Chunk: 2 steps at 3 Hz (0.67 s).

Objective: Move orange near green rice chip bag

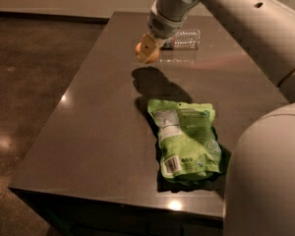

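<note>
Arm is reaching out, with the gripper (147,50) clasping the orange (148,58).
The pale arm is stretching from the bulky shoulder at lower right, up along the right edge and across to the upper middle, its wrist pointing downward. The gripper is hanging clear of the surface beneath, pinching the fruit between its two fingers.
</note>
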Motion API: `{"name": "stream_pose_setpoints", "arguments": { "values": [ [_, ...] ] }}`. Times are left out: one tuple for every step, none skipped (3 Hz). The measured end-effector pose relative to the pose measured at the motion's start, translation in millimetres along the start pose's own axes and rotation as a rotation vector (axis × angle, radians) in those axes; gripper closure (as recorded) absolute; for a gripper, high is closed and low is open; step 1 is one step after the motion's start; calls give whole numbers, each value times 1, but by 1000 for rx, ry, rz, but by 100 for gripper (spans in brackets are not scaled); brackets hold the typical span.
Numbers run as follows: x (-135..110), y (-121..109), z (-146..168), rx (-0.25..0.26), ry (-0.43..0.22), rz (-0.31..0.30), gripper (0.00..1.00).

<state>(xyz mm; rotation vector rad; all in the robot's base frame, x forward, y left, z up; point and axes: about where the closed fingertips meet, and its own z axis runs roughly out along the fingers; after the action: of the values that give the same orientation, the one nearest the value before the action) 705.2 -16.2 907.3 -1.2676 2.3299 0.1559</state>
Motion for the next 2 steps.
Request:
{"name": "stream_pose_setpoints", "arguments": {
  "values": [
    [47,7,-19,-26,57,9,100],
    [87,31,-31,-59,83,16,100]
  ]
}}
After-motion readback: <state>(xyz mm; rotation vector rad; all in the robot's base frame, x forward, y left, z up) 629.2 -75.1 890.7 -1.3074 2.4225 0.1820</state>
